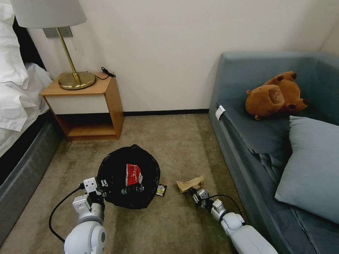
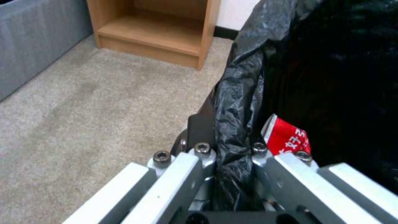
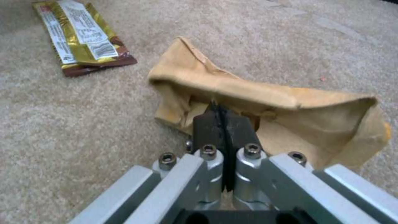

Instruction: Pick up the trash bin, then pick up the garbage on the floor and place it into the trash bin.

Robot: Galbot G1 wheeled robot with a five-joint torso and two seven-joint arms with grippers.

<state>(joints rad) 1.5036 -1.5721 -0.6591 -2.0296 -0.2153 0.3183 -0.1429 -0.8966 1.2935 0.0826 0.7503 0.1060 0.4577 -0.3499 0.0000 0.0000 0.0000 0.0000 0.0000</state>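
The trash bin [image 1: 120, 162], lined with a crinkly black bag [image 2: 331, 62], is in front of me on the left. My left gripper [image 1: 103, 184] is shut on its near-left rim, with the bag pinched between the fingers [image 2: 201, 127]. A red-white snack wrapper [image 1: 133, 174] lies inside the bin. On the carpet to the right lies a crumpled brown paper bag [image 1: 190, 183]. My right gripper [image 1: 193, 192] is shut on its near edge, fingers [image 3: 207, 124] pressed together. A flat gold and brown wrapper [image 1: 161, 189] lies on the carpet between the bin and the paper bag.
A grey sofa [image 1: 254, 148] with a pillow and a plush toy runs along the right. A wooden nightstand [image 1: 88, 106] with a lamp stands at the back left beside a bed [image 1: 17, 106]. Open carpet lies between them.
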